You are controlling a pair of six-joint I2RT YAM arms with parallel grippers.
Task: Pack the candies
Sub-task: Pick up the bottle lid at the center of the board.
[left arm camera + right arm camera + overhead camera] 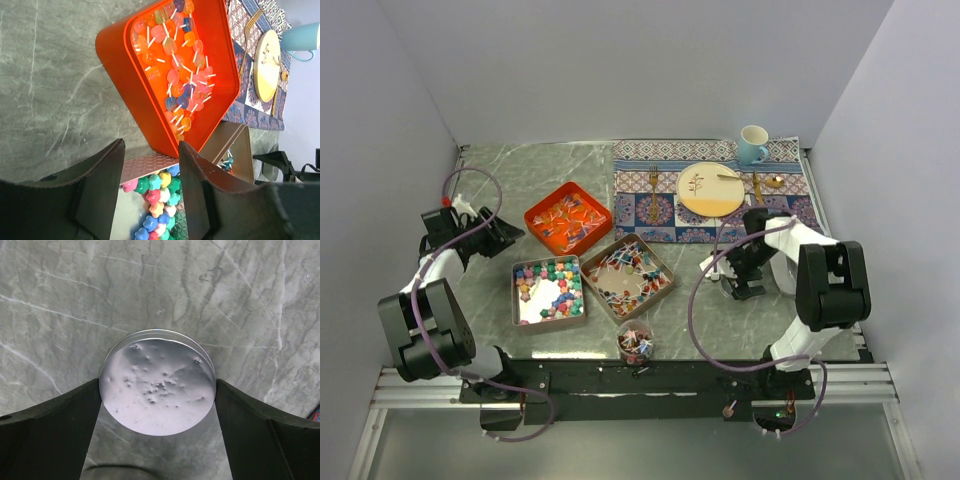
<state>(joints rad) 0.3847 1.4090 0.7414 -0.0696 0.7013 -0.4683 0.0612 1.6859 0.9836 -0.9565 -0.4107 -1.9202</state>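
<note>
The right gripper (158,390) is closing on a round metal lid (150,365). A finger meets the rim on each side, so the span is wide and the lid fills it. The lid's flat, dimpled face is turned to the wrist camera, with the marble table (75,285) behind it. Being round, it has no long axis to line up.

The landmark is the small clear jar (635,343), which stands at the near edge of the table between the two arm bases. It already holds a few candies. The lid and the right gripper are to the jar's right and farther from the bases, with bare marble between them. The coming move, as I judge it, depends on this relation. The right hand must travel toward its own left and back toward the bases to bring the lid over the jar's mouth.

The left gripper (150,187) is half open with nothing between its fingers. It hangs far to the jar's left and farther out, well apart from it, so the right arm is the nearer of the two.

The left wrist camera looks down at a corner of the metal tray (150,162) of chunky candies (157,200). That tray sits just left of the jar and beyond it. The orange tray (125,65) of lollipops (172,75) is farther out on the same side. The tray (655,256) of wrapped candies (620,280) lies straight beyond the jar and is the closest supply to it.
</note>
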